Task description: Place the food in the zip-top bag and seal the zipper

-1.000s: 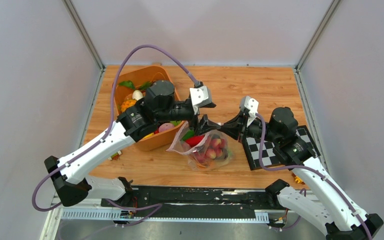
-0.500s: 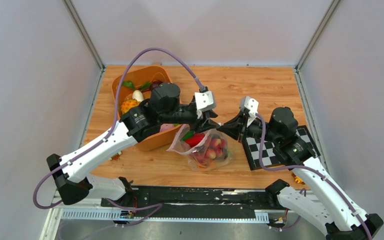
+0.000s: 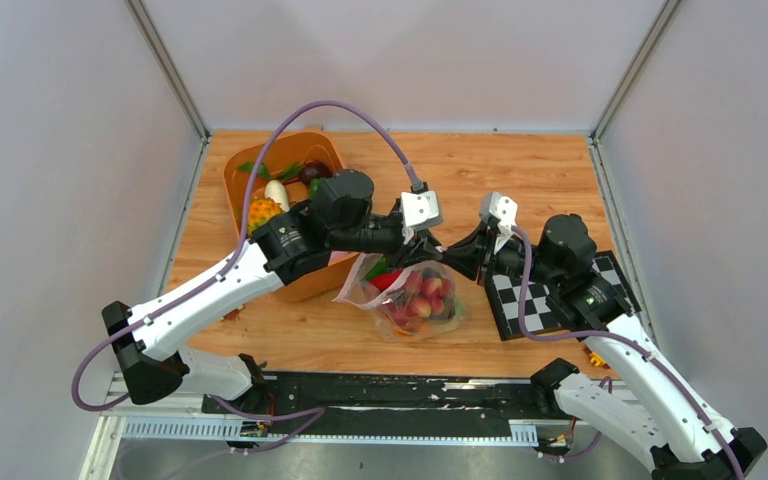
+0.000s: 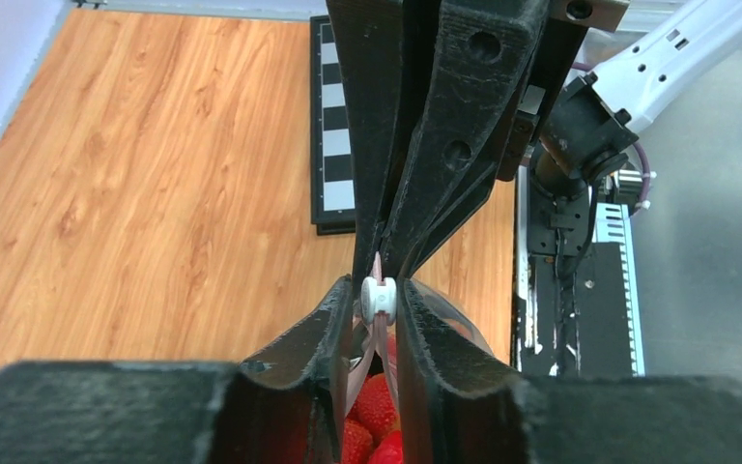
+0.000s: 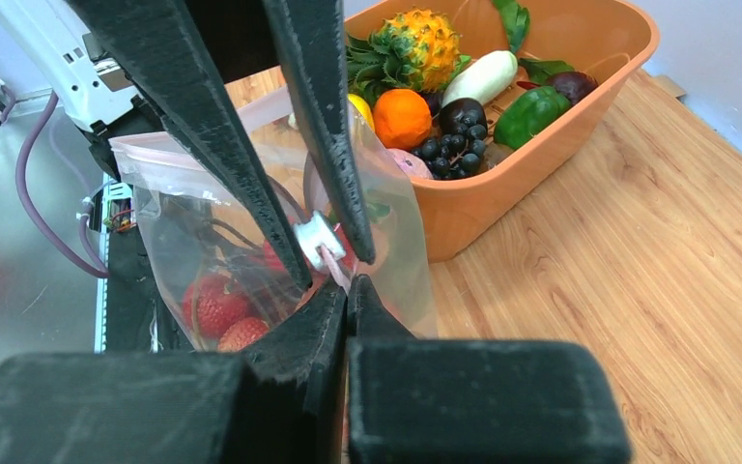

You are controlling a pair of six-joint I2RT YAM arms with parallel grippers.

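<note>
The clear zip-top bag (image 3: 415, 300) hangs between both grippers over the wooden table, with strawberries (image 5: 214, 304) and a red pepper (image 3: 388, 280) inside. My right gripper (image 5: 348, 285) is shut on the pinkish zipper (image 5: 169, 155) at the bag's end. My left gripper (image 4: 379, 290) faces it tip to tip, its fingers pressed against both sides of the zipper's white slider (image 4: 379, 296). In the top view the left gripper (image 3: 428, 250) and right gripper (image 3: 450, 255) almost touch. More food, an orange (image 5: 401, 116) and a green pepper (image 5: 527, 111), lies in the tub.
The orange tub (image 3: 250, 170) stands at the back left, right behind the bag, with my left arm passing over it. A black-and-white checkered board (image 3: 540, 300) lies on the right under my right arm. A black rail (image 3: 380, 392) runs along the near edge.
My left arm has lowered a little beside the right gripper, and its jaws have narrowed from wide open onto the white slider. The right gripper and bag have stayed in place.
</note>
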